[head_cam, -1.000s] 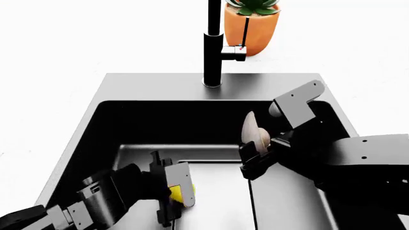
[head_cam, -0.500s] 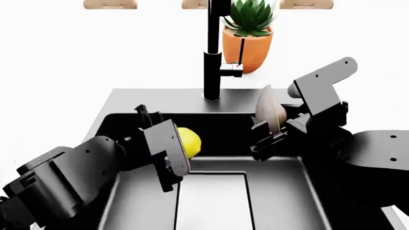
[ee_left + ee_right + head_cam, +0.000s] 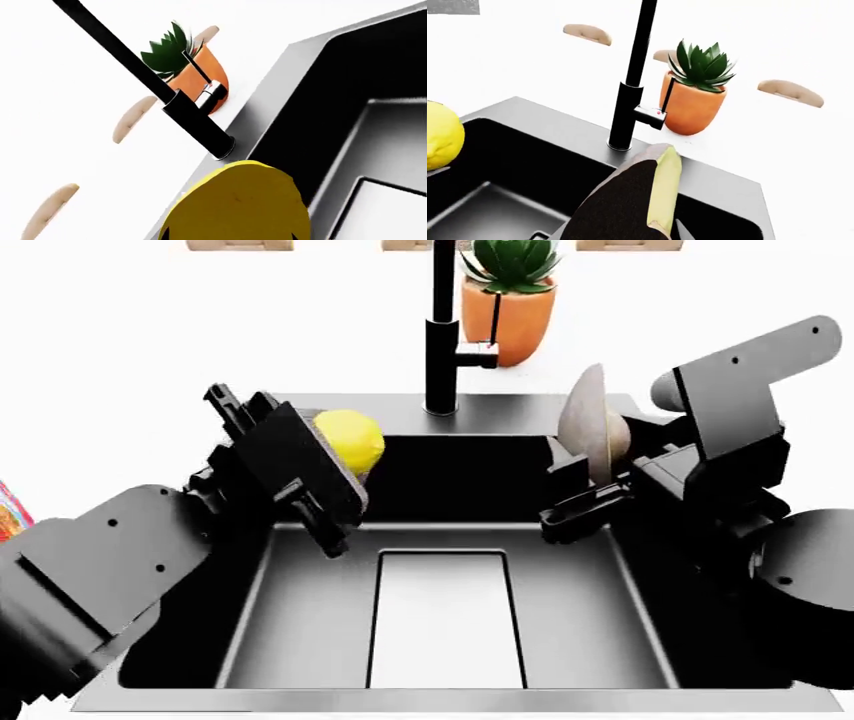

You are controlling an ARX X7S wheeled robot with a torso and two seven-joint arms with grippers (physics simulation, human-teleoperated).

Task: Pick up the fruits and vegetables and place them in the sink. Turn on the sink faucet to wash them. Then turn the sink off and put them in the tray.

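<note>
My left gripper [image 3: 331,462] is shut on the yellow lemon [image 3: 351,438] and holds it above the back left corner of the black sink [image 3: 534,412]. The lemon [image 3: 237,205] fills the near part of the left wrist view. My right gripper [image 3: 591,498] is shut on the avocado half [image 3: 585,428], which stands on edge over the sink's back right, with its pale flesh and dark skin [image 3: 640,200] both showing. The black faucet [image 3: 442,340] with its side lever [image 3: 479,357] rises behind the basin, between the two grippers. The tray is out of view.
An orange pot with a green plant [image 3: 507,305] stands behind the faucet, to the right. The basin floor has a rectangular drain plate [image 3: 445,620]. A sliver of a colourful object [image 3: 8,510] shows at the far left edge. White counter surrounds the sink.
Both arms have risen from low inside the basin to rim height, carrying the lemon and the avocado up and toward the back. The head view has shifted too.
</note>
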